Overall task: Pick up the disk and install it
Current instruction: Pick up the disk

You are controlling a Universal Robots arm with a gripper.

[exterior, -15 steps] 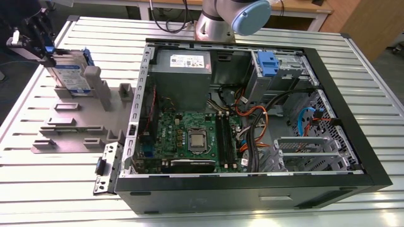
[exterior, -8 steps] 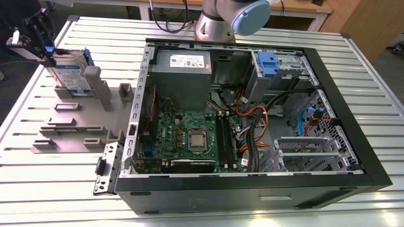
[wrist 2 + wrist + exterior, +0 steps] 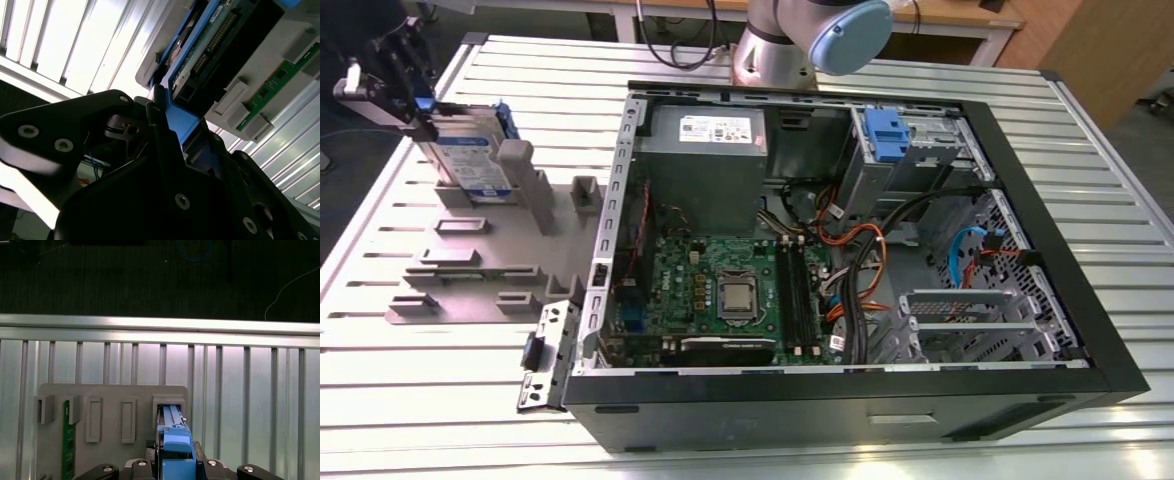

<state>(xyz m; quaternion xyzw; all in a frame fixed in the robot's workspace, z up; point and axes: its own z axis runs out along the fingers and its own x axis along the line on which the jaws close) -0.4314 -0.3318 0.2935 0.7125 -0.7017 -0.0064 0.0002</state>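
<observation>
Disk (image 3: 464, 160) is standing on edge in the grey slotted holder (image 3: 467, 270), on the exterior view's left and just beside the open computer case (image 3: 854, 400). You can see its blue-and-white label facing out, plus the blue carrier frame along its edges.

The gripper (image 3: 416, 100) is up at the disk's top corner. As far as I can make out, it's clamped onto the blue frame. In the first wrist view, the blue edge of the disk (image 3: 172, 440) runs straight into the gripper (image 3: 175, 467), with black fingers tight on both sides. It's the same in the second wrist view: the disk (image 3: 200, 45) sits in its slot, and the blue frame is pinched in the gripper (image 3: 182, 132). So the grip is on, but the disk's lower edge is down in the holder.

Both wrist views also show a green circuit board (image 3: 67, 440) parked in another slot of the same holder, well apart from the disk.

Inside the case there's the motherboard (image 3: 720, 290), a grey power supply (image 3: 700, 160) and a blue latch piece (image 3: 886, 135) up in the drive bay corner. It all sits on a slatted metal table (image 3: 427, 400), and the arm's base (image 3: 781, 50) is behind the case.
</observation>
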